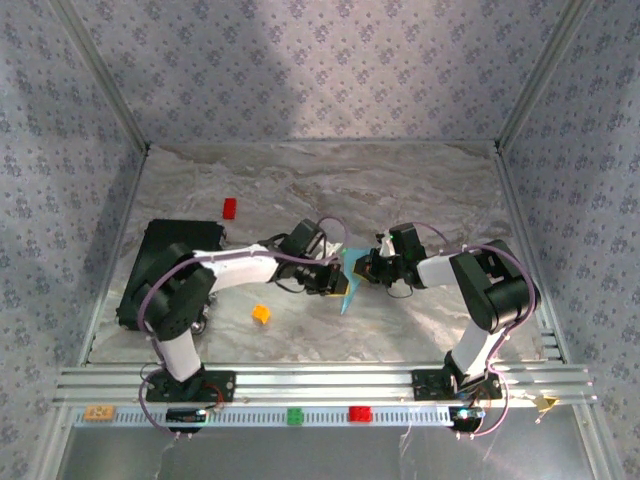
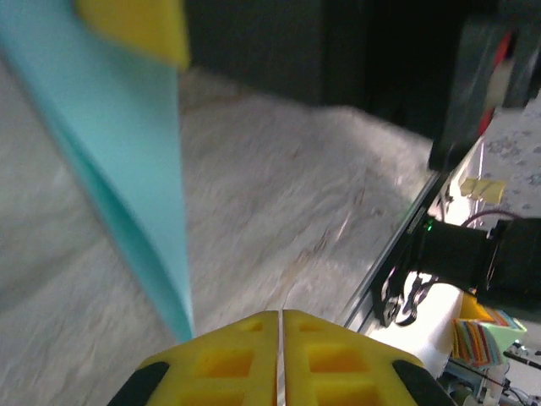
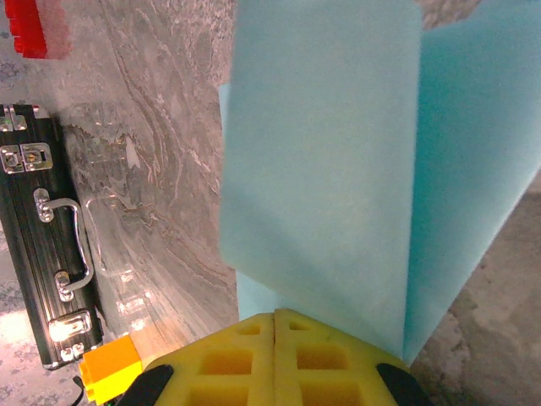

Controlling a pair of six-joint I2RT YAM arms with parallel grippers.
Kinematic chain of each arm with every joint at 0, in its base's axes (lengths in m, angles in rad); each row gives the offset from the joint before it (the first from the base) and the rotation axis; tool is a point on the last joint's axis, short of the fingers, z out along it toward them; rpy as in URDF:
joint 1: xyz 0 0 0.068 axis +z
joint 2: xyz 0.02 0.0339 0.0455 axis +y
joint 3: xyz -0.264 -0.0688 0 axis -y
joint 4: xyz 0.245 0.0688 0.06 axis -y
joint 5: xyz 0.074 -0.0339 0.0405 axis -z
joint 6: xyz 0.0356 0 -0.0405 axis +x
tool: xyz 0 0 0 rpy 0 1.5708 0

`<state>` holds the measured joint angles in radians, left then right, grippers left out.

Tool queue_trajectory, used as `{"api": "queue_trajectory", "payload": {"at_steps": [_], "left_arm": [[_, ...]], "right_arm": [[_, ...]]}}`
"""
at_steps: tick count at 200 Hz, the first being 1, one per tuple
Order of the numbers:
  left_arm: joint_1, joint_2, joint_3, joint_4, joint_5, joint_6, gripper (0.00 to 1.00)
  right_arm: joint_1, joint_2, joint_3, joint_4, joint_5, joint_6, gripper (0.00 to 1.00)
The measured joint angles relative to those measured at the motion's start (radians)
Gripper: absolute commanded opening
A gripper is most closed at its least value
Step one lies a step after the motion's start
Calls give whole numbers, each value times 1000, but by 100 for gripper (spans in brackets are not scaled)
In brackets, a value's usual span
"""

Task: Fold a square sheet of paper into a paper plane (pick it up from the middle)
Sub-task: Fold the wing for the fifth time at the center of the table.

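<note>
Top view: the light-blue sheet of paper [image 1: 348, 292], folded to a point, sits at centre frame between the two arms over the marbled worktop [image 1: 400, 190]. The right fingers [image 1: 364, 268] meet its upper edge and the left fingers [image 1: 336, 281] lie just beside it. A black case [image 1: 165, 262] lies at left, with an orange block [image 1: 261, 314] near it.

Left wrist: the left fingers [image 2: 228, 364] are pressed together at the bottom, holding nothing. The paper [image 2: 127, 169] tapers from the upper left to a tip just beside them.

Right wrist: the right fingers [image 3: 228, 364] pinch the paper [image 3: 321, 169], whose folded layers rise up the frame.
</note>
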<state>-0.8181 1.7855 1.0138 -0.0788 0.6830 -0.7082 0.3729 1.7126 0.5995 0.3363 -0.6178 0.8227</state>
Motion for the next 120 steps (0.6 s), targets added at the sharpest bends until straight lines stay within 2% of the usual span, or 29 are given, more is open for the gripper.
{"api": "queue_trajectory", "payload": {"at_steps": [74,120], "left_arm": [[0,182,132,23,4,-16,9],[0,238,142,8,8,-6,9]], "right_arm": [[0,0,0,0,0,0,5],[0,0,0,0,0,0,5]]}}
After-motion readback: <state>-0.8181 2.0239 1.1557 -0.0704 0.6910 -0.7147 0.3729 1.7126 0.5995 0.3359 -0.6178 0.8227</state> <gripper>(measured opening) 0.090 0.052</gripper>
